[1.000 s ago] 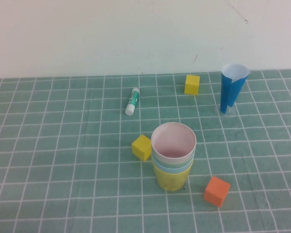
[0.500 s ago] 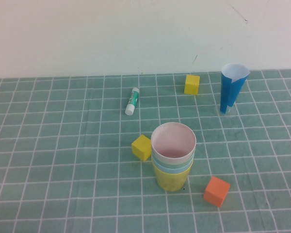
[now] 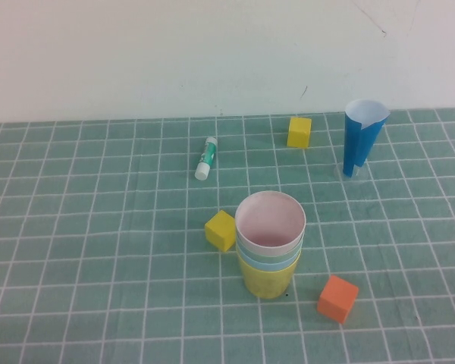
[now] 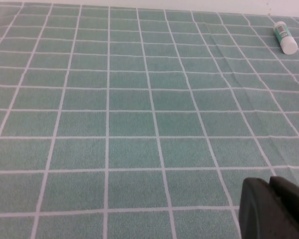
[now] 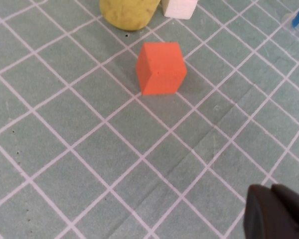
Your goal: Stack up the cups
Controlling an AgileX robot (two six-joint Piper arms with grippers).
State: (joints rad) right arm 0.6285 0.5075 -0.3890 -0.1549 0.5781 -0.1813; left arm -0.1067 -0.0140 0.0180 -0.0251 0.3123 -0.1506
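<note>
The left claw [image 4: 271, 209] shows only as a dark tip at the corner of its own wrist view, hanging over bare green tiled surface [image 3: 98, 250], with the glue stick [image 4: 284, 37] far off across the grid; whether its fingers are spread or pressed together I cannot tell; it does not appear in the high view at all.

Moving rightward in the high view, the glue stick lies on its side well behind a yellow cube [image 3: 221, 230], which sits just beside the cups [image 3: 270, 243]; these stand upright and nested near the middle, yellow outermost at the base, pale blue and green rims banded above it, pink on top with its mouth open upward; the stack looks complete.

Right of the stack sits an orange cube [image 3: 338, 298]; farther back are a second yellow cube [image 3: 299, 131] and a dark-blue paper cone [image 3: 362, 136].

The right claw [image 5: 276, 211] is likewise a dark tip in its own view, state not discernible; the orange cube lies between it and the stack's yellow base [image 5: 127, 12], so it seems the nearer arm.
</note>
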